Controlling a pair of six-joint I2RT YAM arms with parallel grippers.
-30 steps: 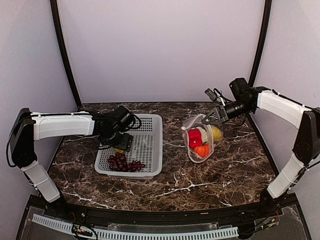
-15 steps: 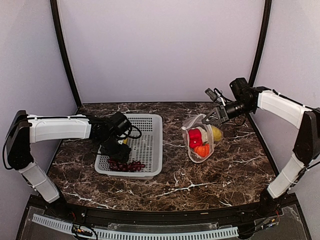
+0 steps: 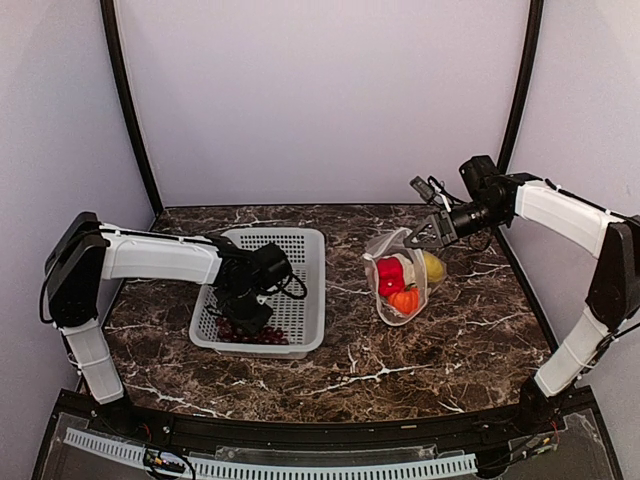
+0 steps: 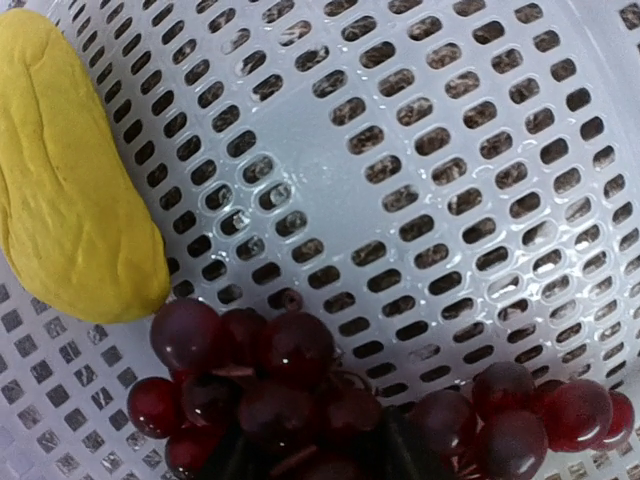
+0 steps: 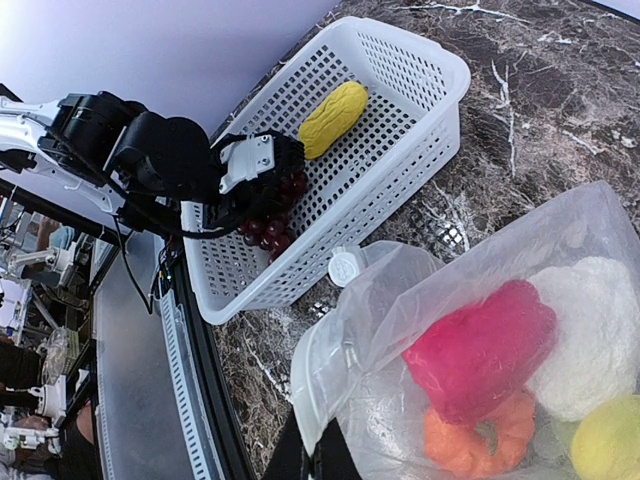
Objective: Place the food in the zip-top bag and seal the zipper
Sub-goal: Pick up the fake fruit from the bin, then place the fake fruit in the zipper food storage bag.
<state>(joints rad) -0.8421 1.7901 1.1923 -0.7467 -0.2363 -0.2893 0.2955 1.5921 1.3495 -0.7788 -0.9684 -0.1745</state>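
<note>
Four toy pieces sit inside bag (image 5: 395, 300): red pepper (image 5: 480, 350), cauliflower (image 5: 590, 325), pumpkin (image 5: 468, 442), yellow fruit (image 5: 607, 442). Bag lies on table (image 3: 450, 340) right of basket (image 3: 300, 280), mouth open. Right gripper (image 3: 418, 237) pinched on bag's mouth edge. Grapes (image 4: 290, 385) and yellow corn (image 4: 70, 170) in basket, just beside each other. Left gripper (image 3: 245, 322) down on grapes, fingers (image 4: 395, 455) among bunch; whether it grips, cannot tell.

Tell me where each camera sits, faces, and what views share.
Top external: above and behind the bases, looking down on both arms, basket, zip-top bag.
Left wrist: close over the basket floor, facing grape bunch and yellow piece; own fingers barely show.
Right wrist: at the bag's mouth, facing across to the basket; own fingers at bottom.
Both wrist views share grape bunch and yellow piece.
</note>
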